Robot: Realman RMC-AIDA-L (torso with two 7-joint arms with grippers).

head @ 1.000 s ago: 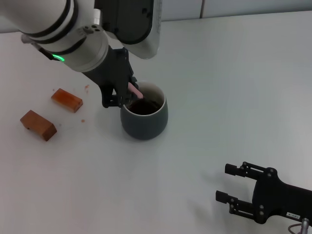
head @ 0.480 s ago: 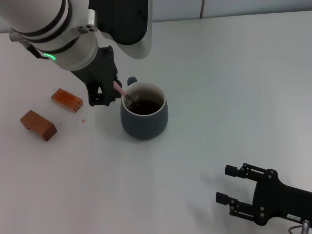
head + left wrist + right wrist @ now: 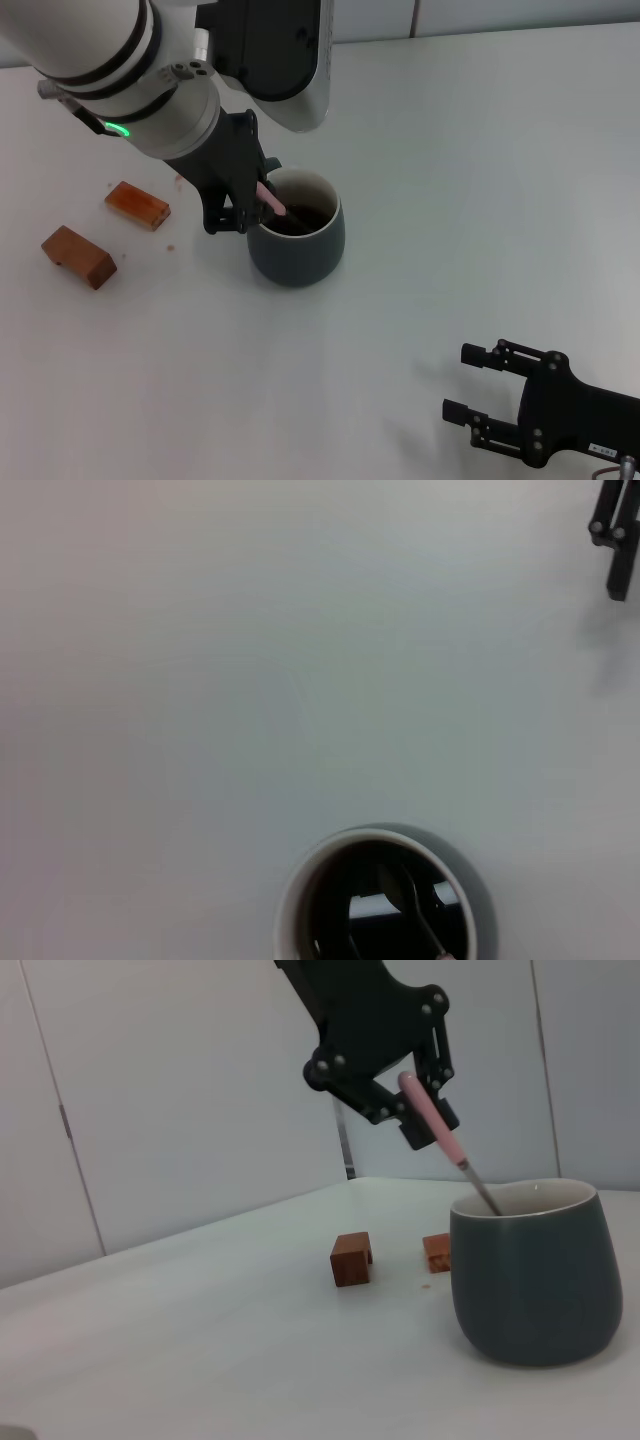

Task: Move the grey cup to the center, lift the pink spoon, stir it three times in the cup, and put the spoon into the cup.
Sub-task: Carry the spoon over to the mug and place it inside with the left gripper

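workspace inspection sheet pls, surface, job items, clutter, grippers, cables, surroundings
surface: white table, a few small crumbs near the blocks.
cup: grey cup upright near the middle, dark liquid inside.
spoon: pink spoon tilted, metal end down inside the cup, handle above the rim.
clutter: two brown blocks on the cup's left side, apart from it and from each other.
left gripper: left gripper at the cup's rim, shut on the spoon handle.
right gripper: right gripper open, low over the table at the near right, holding nothing.
cables: a thin cable by the right gripper's arm, at the near right corner.
surroundings: pale wall panels behind the table.
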